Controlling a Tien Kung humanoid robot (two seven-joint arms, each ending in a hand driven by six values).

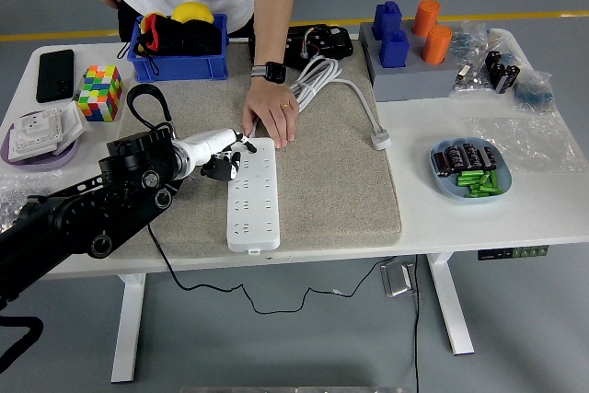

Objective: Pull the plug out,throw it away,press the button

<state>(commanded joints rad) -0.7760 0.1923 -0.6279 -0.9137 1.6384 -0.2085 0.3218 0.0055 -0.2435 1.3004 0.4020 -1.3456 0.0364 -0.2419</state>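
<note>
A white power strip lies lengthwise on the grey mat. My left hand sits at the strip's far left corner, fingers curled on a black plug. The plug is at the strip's left edge; I cannot tell whether it sits in a socket. Its black cable runs under my arm and hangs off the table's front. A person's hand presses down on the strip's far end. The strip's button is hidden there. The right arm is out of view.
The strip's white cord coils on the far part of the mat, with its white plug at the mat's right edge. A blue bin, a colour cube, a phone and a purple tray are at left. A blue dish is at right.
</note>
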